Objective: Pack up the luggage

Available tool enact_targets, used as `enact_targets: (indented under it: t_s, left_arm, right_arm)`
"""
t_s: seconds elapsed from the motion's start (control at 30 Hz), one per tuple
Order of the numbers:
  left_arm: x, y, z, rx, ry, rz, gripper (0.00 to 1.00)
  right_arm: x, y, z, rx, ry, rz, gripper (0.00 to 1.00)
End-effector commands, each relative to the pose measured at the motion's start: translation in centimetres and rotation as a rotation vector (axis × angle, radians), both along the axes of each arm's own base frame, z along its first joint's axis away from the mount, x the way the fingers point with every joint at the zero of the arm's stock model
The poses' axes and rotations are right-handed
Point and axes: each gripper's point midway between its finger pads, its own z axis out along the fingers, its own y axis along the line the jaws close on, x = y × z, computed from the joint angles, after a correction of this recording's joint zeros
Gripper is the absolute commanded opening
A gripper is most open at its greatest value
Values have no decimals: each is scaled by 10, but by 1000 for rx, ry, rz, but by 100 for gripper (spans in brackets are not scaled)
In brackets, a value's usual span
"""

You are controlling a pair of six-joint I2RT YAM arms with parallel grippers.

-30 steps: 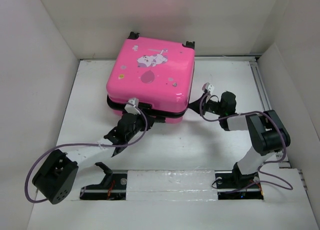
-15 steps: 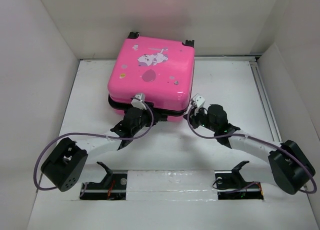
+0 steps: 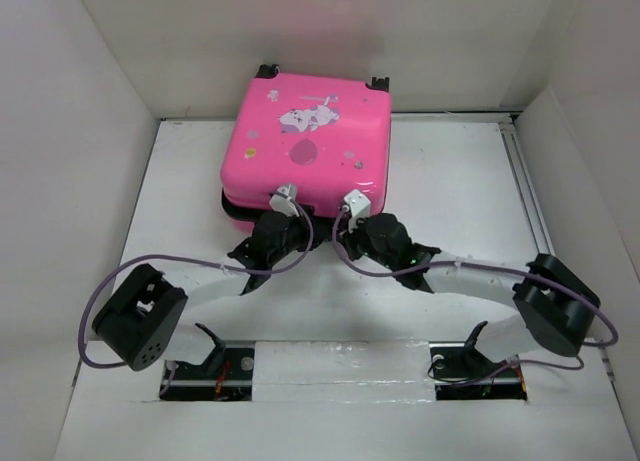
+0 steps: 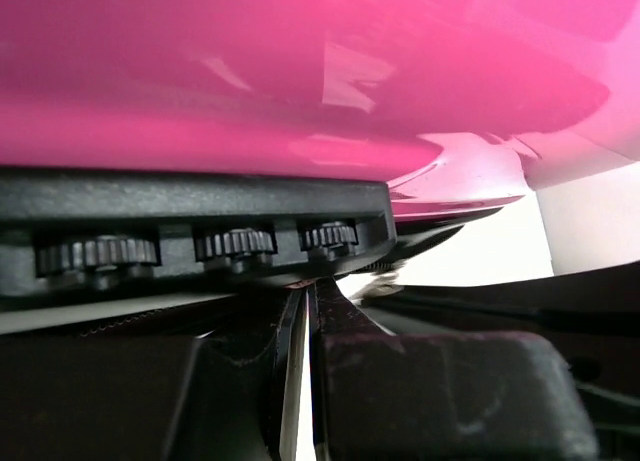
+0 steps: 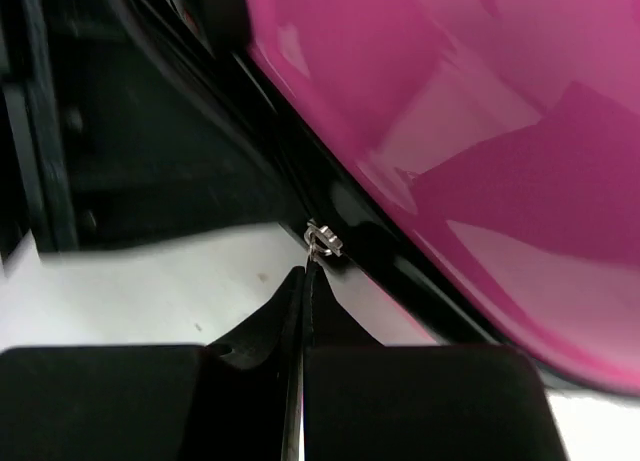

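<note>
Pink luggage (image 3: 305, 146): hard shell, shut, lying flat w/ the cartoon print up; sits far-centre on the table, back edge near the rear wall; black wheels (image 3: 265, 71) poke out at the far side.
Left arm: elbow low at the near-left; forearm runs up and right over the table; wrist turned so the fingers point at the case's near edge.
Left gripper (image 3: 292, 219): at the black seam on the near side, left of centre; wrist cam (image 4: 305, 293) shows the fingers pressed together w/ only a thin pale slit btwn them; can't tell if anything is nipped; tips sit just under a black lock (image 4: 200, 246) w/ three ribbed dials.
Right arm: elbow at the near-right; forearm stretched long to the left, almost level; wrist close beside the left one, not touching.
Right gripper (image 3: 343, 224): at the same near seam, just right of the left gripper; wrist cam (image 5: 303, 277) shows the fingers clenched, tips nipping the tab of a silver zip pull (image 5: 322, 240) on the black zipper trim.
Cables (image 3: 100, 311): purple; one loop per arm, hanging out past the elbow.
Table (image 3: 450, 181): white, flat, matte.
Rail (image 3: 340, 366): pale strip along the near edge; both arm bases fixed at it.
Walls (image 3: 80, 131): white panels left, rear and right, boxing the table in; faint pink tint on the rear one above the case.
</note>
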Motion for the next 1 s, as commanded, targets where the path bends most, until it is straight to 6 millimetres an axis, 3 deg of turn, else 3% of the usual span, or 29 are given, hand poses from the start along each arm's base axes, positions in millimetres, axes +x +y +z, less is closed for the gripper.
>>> enact_targets:
  t_s: [0.0,0.07,0.17,0.23,0.27,0.33,0.37,0.4,0.43,0.47,0.5,0.57,0.6,0.7,0.73,0.87,0.93,0.97]
  left_arm:
    - [21,-6,53,-88,-141,28,1]
    - [14,-1,63,-95,-149,28,3]
    - [4,19,78,-92,-192,71,12]
    - [-6,35,75,-87,-199,109,28]
    - [-10,52,91,-108,-241,169,35]
    - [-15,71,99,-115,-270,244,44]
    - [-19,87,115,-143,-309,302,48]
    - [-14,114,107,-90,-294,439,48]
    - [-11,130,112,-101,-289,524,48]
    - [-9,145,123,-108,-299,601,48]
    - [-3,178,121,-66,-289,745,43]
    - [7,203,130,-74,-278,859,43]
    - [23,220,117,-46,-229,895,43]
    - [49,240,99,-117,-139,906,36]
    - [58,259,93,-168,-132,949,33]
    - [63,298,80,-253,-113,1052,32]
    - [67,304,75,-236,-93,1061,26]
    - [72,302,55,-212,-35,1053,24]
  right_arm:
    - [-15,49,11,80,56,90,0]
    - [-2,54,19,104,16,4,0]
    - [2,58,18,131,9,-27,0]
    - [1,54,12,124,8,-39,0]
    - [0,51,14,128,6,-39,0]
    - [3,39,9,119,6,-51,0]
    - [5,33,11,124,2,-60,0]
    - [5,28,8,122,2,-51,0]
    - [5,25,4,116,11,-49,0]
    - [3,24,12,139,-2,-39,0]
    - [4,21,13,149,-2,-33,0]
    - [3,15,10,139,-3,-29,0]
    - [3,15,10,135,-6,-16,0]
    - [2,11,7,136,-2,-12,0]
    - [-1,12,11,147,-5,3,0]
    - [-8,15,6,141,8,49,0]
    - [-10,16,6,142,11,57,0]
    - [-10,16,6,142,11,57,0]
